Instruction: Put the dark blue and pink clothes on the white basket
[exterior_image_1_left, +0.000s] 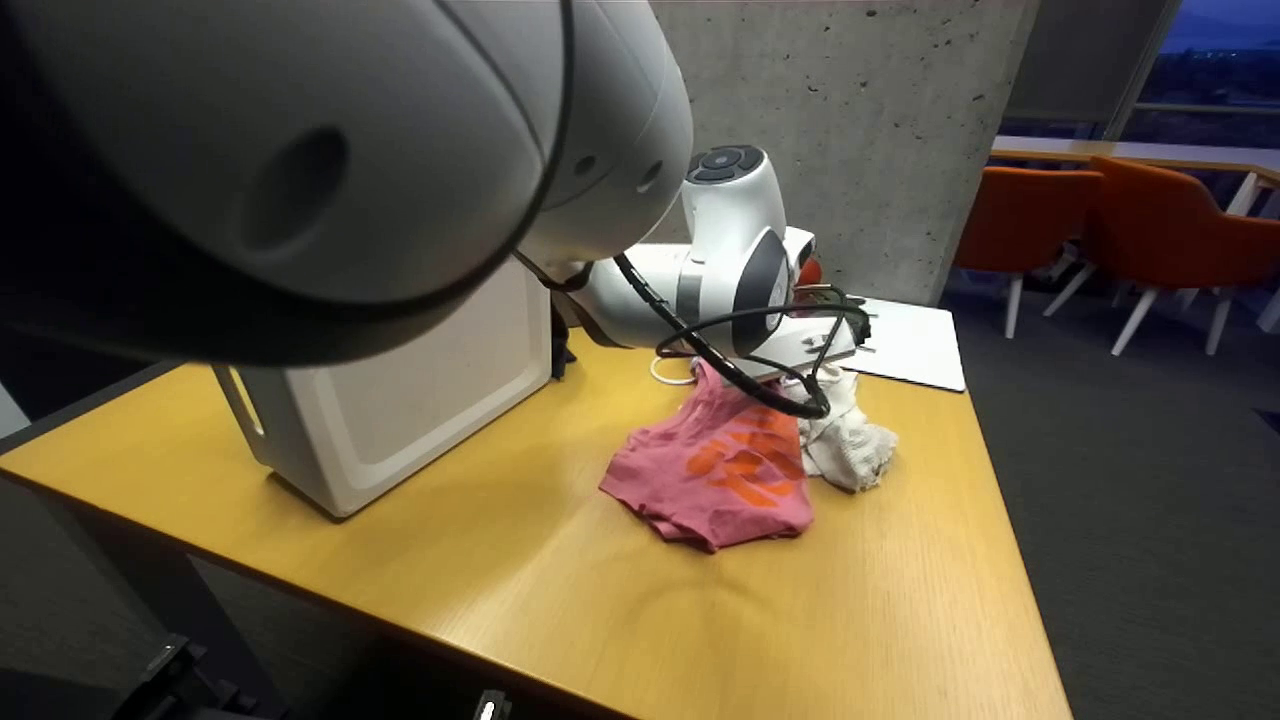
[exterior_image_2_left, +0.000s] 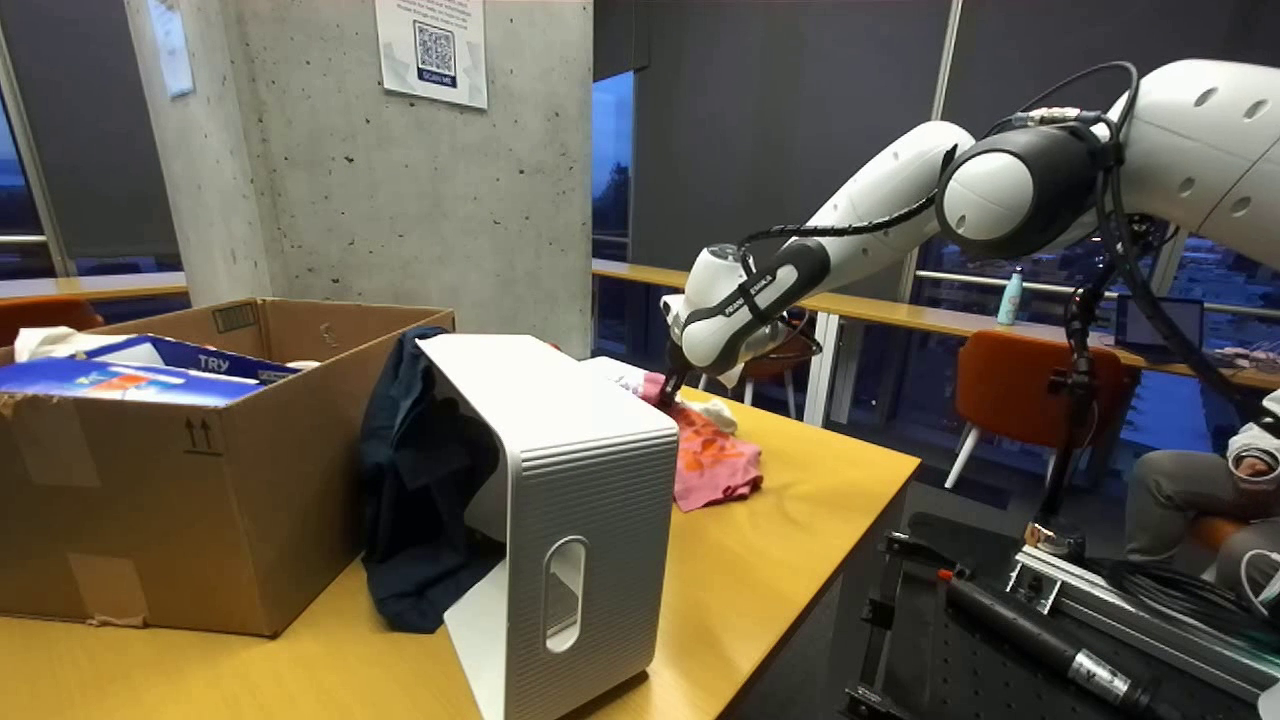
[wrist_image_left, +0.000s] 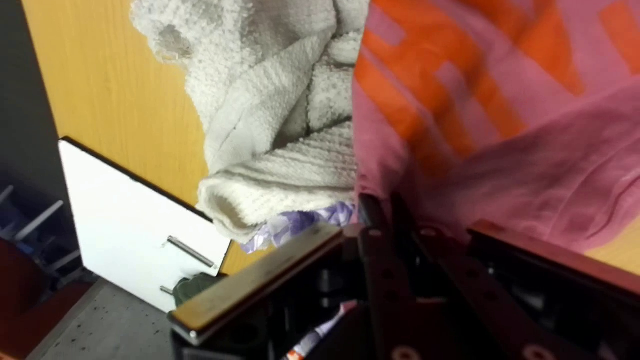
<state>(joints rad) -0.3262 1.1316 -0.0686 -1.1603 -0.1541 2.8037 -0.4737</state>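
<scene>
My pincer (wrist_image_left: 384, 202) has its tips almost together at the pink garment (exterior_image_1_left: 715, 470), where the cloth gathers at them, so I judge that I am clenching a fold of it. The rest of the garment lies spread on the table (exterior_image_1_left: 560, 600), so the pink part of the job is left to do. Across from it, the dark blue clothing (exterior_image_2_left: 425, 500) hangs at the mouth of the white basket (exterior_image_2_left: 610, 500), draped at the upper edge and reaching down toward the table; I count that part as done, though I can't see how much sits inside.

As for what is around, a white towel (wrist_image_left: 270, 110) lies right up against the pink garment, and a careless lift could drag it along. A purple-patterned cloth (wrist_image_left: 300, 220) peeks out beneath the towel, with a white board (wrist_image_left: 135, 225) just past. The basket lies on its side, closed base toward the pink garment and mouth turned to the cardboard box (exterior_image_2_left: 190, 510); the gap there looks tight, so laying the garment over the top may be easier. Farther back stand a concrete pillar (exterior_image_2_left: 400, 200) and orange chairs (exterior_image_1_left: 1150, 225).
</scene>
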